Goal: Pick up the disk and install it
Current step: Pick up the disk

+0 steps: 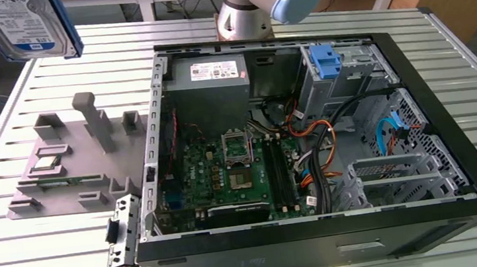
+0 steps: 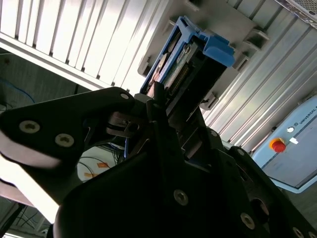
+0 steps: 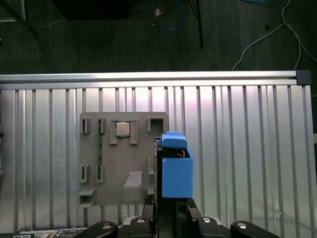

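The disk, silver with a blue-and-white label and blue side rails, hangs high above the table at the exterior view's far left, over the grey fixture plate. In the second wrist view my gripper is shut on the disk, whose blue-railed end sticks out beyond the black fingers. In the first wrist view the disk stands edge-on above the fixture plate, with my gripper clamped on its near end.
The open computer case lies on the slatted metal table at the exterior view's right. Inside are a grey power-supply box, a motherboard, cables, and a drive bay with a blue bracket. The arm's base stands behind the case.
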You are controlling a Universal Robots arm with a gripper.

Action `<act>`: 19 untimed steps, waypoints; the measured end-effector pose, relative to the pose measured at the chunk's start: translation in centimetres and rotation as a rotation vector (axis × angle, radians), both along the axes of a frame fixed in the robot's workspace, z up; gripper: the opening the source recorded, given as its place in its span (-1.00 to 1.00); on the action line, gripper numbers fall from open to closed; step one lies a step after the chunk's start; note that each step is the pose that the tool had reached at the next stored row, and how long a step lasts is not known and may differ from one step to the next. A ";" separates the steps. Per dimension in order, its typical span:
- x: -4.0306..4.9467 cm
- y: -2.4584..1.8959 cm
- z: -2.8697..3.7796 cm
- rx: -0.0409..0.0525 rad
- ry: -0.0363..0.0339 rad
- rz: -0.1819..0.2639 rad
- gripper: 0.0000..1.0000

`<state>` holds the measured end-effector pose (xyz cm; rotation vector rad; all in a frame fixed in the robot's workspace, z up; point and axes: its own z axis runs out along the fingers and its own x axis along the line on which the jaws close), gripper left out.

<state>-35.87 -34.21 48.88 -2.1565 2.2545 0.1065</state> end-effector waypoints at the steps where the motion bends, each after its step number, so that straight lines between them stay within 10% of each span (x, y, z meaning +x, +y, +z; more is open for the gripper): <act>1: 0.12 0.00 0.00 0.0000 0.0000 0.000 -0.30; 19: 4.01 0.00 0.00 0.0000 0.0001 0.000 -0.30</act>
